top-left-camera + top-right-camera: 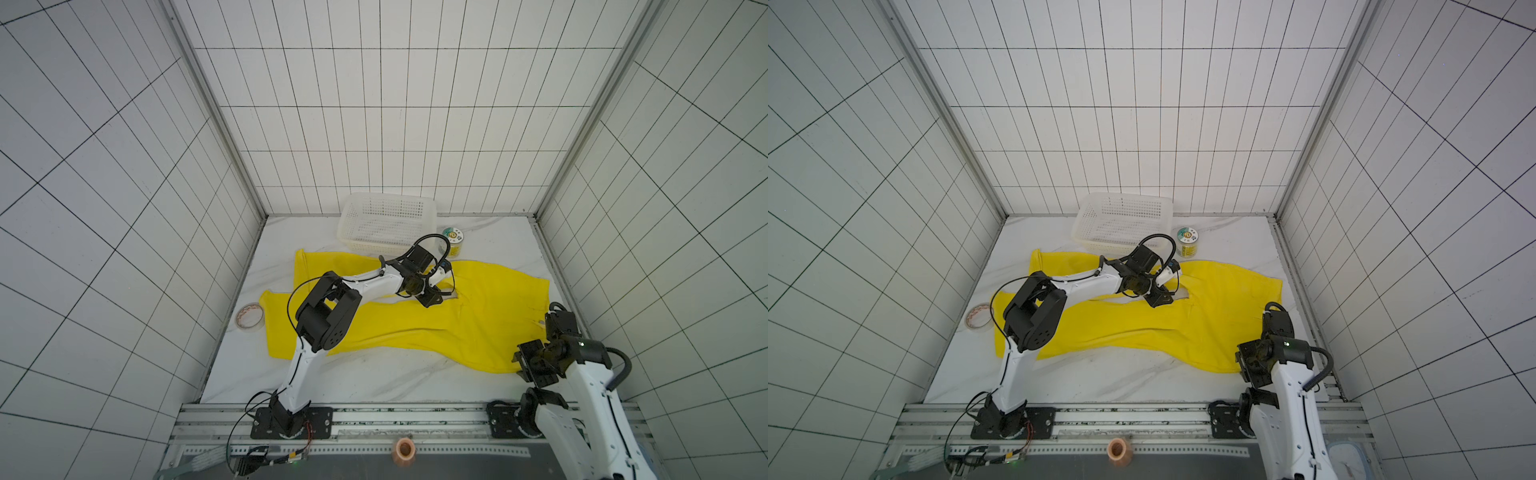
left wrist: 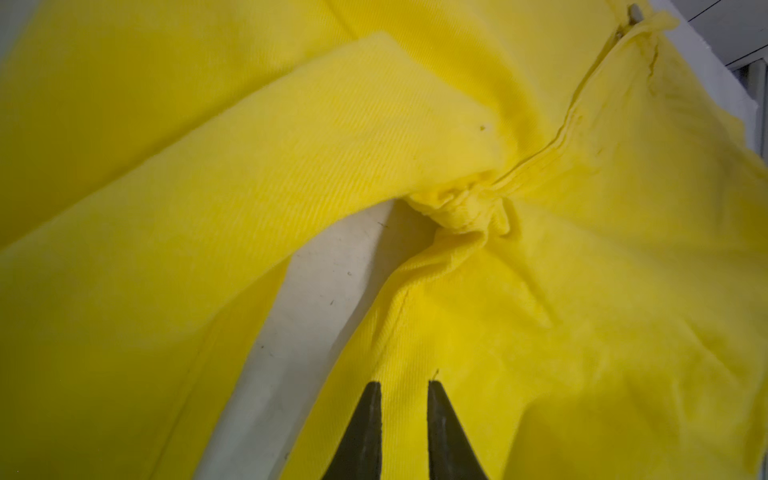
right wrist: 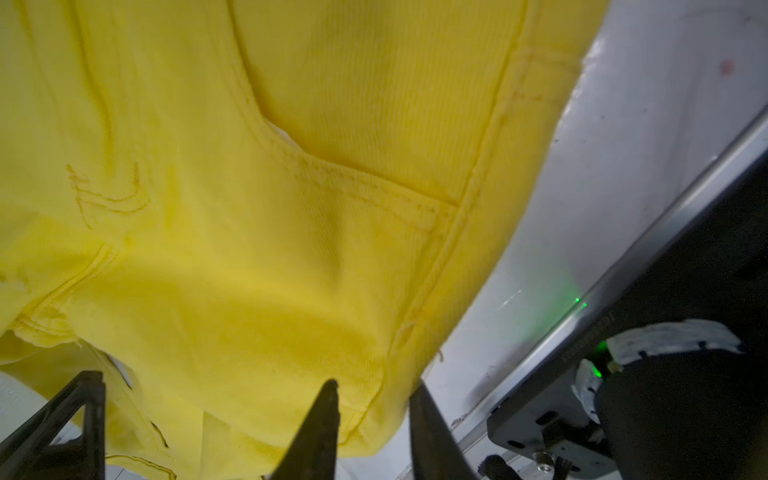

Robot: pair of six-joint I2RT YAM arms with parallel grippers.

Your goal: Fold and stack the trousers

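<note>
**Left arm**: is reaching from the near rail across the table, elbow raised over the near trouser leg, forearm stretching toward the far middle and wrist tipping down.
**Left gripper**: is hanging over the crotch of the trousers. Its fingertips are standing a narrow gap apart above the inner edge of one leg, with cloth showing in the gap.
**Right arm**: is folding tightly at the near right corner, elbow high and wrist bending down over the waist end.
**Right gripper**: its fingers are standing apart, with the corner of the waist lying under them and not clamped.
**Trousers**: are lying spread flat on the table, waist at the right edge and both legs running left in a V. The far leg is running in front of the basket and ending past its left end. A button is showing at the waist.
**Can**: is standing just beside the basket's right end, carrying a green and yellow label too small to read.
**Tape roll**: is lying beside the near leg's hem, with no legible print.
**Rail**: is carrying faint lettering in the right wrist view, too blurred to read.
</note>
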